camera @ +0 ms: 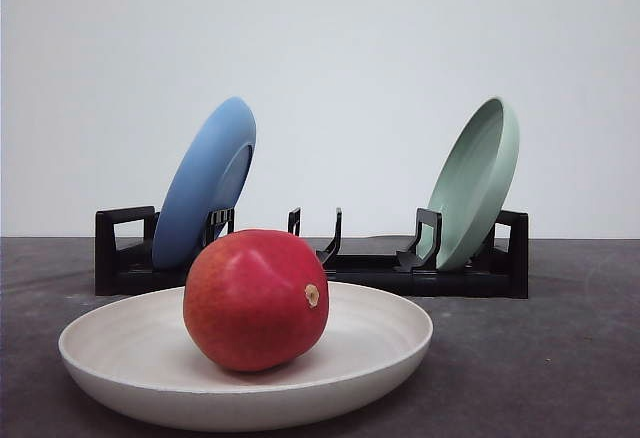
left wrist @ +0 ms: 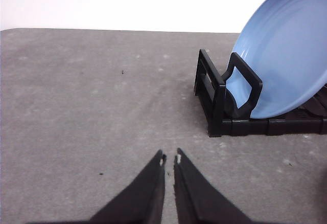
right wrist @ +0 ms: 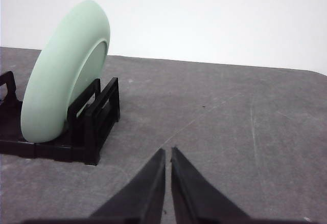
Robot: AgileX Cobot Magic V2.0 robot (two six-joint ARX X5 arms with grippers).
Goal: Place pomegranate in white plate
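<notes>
The pomegranate, round and red with a small tan nub, rests inside the white plate at the front of the table. Nothing touches the fruit. In the left wrist view my left gripper is shut with nothing between its fingers, hovering over bare grey table beside the rack's end. In the right wrist view my right gripper is also shut and holds nothing, over bare table beside the rack's other end.
A black dish rack stands behind the white plate. A blue plate leans in its left slot and a pale green plate in its right slot. The grey tabletop stretches around the rack.
</notes>
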